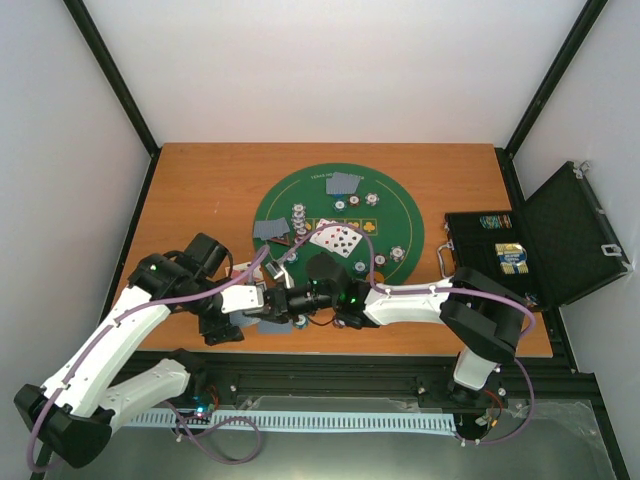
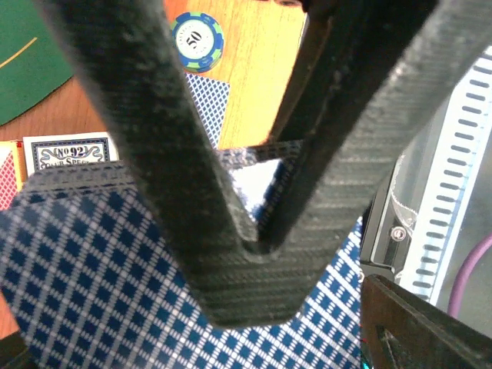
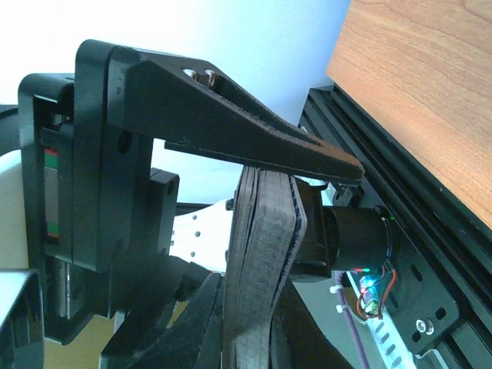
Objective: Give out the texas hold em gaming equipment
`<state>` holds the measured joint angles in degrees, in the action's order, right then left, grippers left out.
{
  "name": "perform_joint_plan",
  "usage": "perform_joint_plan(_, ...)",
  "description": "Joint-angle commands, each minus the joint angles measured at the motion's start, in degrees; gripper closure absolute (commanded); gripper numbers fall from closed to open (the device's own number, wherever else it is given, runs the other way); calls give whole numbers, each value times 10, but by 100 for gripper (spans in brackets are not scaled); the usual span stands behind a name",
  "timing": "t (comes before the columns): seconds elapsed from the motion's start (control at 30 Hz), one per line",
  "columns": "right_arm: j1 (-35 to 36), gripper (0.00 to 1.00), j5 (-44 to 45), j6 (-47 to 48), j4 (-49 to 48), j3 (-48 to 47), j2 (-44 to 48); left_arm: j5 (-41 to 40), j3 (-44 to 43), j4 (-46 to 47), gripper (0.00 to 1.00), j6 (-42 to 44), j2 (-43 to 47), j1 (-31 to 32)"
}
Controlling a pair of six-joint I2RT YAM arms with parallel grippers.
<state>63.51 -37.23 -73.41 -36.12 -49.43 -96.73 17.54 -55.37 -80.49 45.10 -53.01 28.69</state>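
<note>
1. Right claw [image 1: 287, 300]: narrow, clamped on the deck [image 3: 261, 261]. The upper finger [image 3: 254, 138] lies across the deck's top end.
2. Left claw [image 1: 266, 299]: nose to nose with the right claw. Its jaws stand wide open.
3. Room: both claws sit at 7 to 8 o'clock of the green mat [image 1: 290, 195], right at the counter [image 1: 200, 190] near edge. The black rail [image 3: 400, 223] runs just off that edge. It is tight between the two claws. There is bare counter from 9 to 11 o'clock, and an open black case [image 1: 560, 240] at 3 o'clock.
4. Deck axis: it is edge-on to the right wrist view, with the long axis running up-down in frame and the stack slightly bowed.
5. Deck look: the edges are dark. In the left wrist view the back is blue with a white diamond lattice and fills the lower left.
6. Nearby: a loose card [image 2: 207, 100] lies flat on the counter, same back. A "50" chip [image 2: 197, 40] sits just past it, with a teal, blue and white striped rim.
7. On the mat: face-down cards [image 1: 343, 183] at 12 o'clock, face-up cards [image 1: 338, 238] fanned at the centre, and chip stacks [image 1: 298, 215] at 9 o'clock.
</note>
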Motion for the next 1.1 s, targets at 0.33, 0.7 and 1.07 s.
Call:
perform_joint_plan(0.33,-1,97,21,14,65,-11,-13,12,-31,19,35,0,11,1)
perform_joint_plan(0.7,-6,97,54,31,148,4,-25,17,-53,4,36,-7,18,1)
perform_joint_plan(1.07,-14,97,54,39,154,25,-20,55,-89,-11,37,-27,7,2)
